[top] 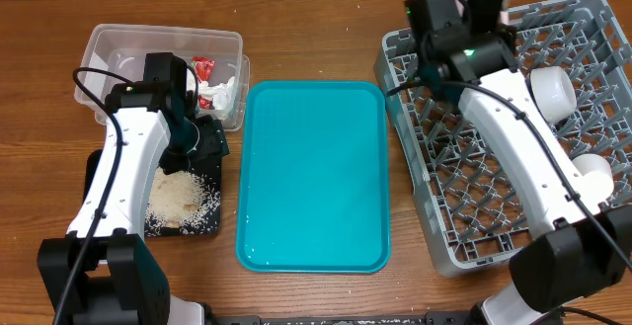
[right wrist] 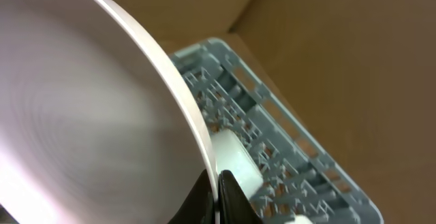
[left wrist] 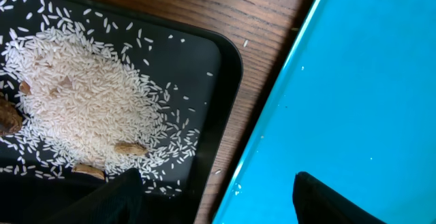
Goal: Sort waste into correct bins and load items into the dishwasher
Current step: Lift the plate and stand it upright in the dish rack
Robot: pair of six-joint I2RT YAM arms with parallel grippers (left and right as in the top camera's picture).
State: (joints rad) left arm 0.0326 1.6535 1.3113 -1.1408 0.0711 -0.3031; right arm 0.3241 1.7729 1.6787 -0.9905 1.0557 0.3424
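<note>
My left gripper (left wrist: 218, 203) hangs open and empty over the right edge of the black tray (left wrist: 211, 60), one finger above the tray and the other above the teal tray. Loose rice (left wrist: 82, 101) and small brown scraps (left wrist: 129, 148) lie in the black tray. The clear tub (top: 109, 48) behind it holds a red wrapper (top: 203, 68) and a crumpled white napkin (top: 225, 96). My right gripper (right wrist: 218, 197) is shut on the rim of the large white plate (right wrist: 82, 101), held on edge above the far side of the grey dish rack (top: 464, 216).
The teal tray (top: 314, 177) lies bare between the black tray and the rack. A white bowl (top: 551, 90) and another pale dish (top: 592, 172) sit in the rack's right half. The right arm stretches across the rack.
</note>
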